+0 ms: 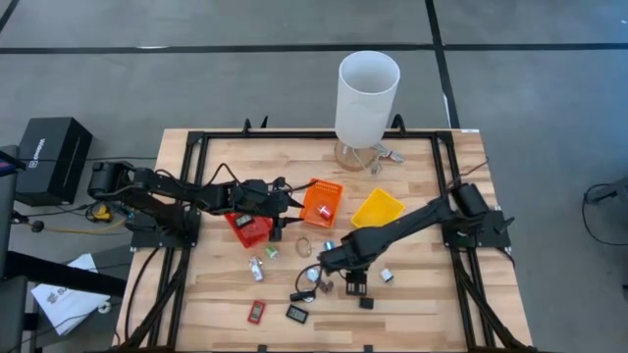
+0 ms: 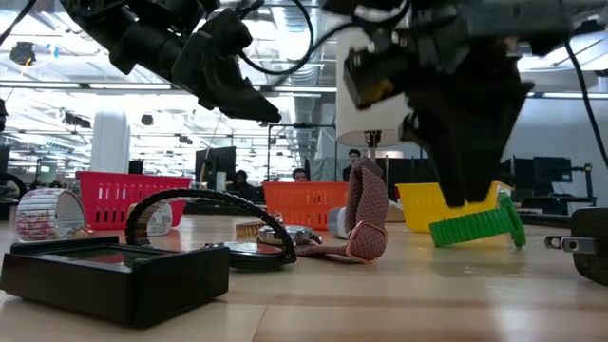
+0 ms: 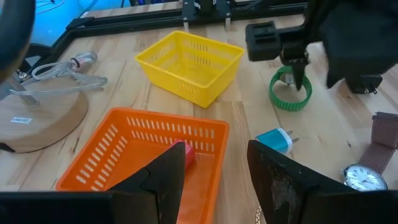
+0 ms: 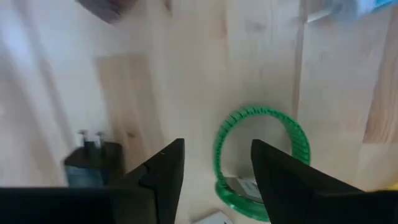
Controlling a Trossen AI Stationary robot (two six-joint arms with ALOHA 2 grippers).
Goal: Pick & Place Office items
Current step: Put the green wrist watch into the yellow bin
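A green toothed ring lies on the wooden table in front of the yellow bin. My right gripper points down over it and is open. One finger stands over the ring's inside and the other outside its rim. The left wrist view shows a dark finger reaching down to the ring. My left gripper is open and hovers above the orange bin, which has a red item in it. My right gripper comes at the green ring from above, its fingers on either side of the ring's rim. I cannot tell whether a fingertip touches the ring. The ring lies on the table.
A red bin stands beside the orange bin, and a tall white cylinder stands at the far edge. Nearby lie a watch, a blue-white plug, a black plug, a red piece and a black piece.
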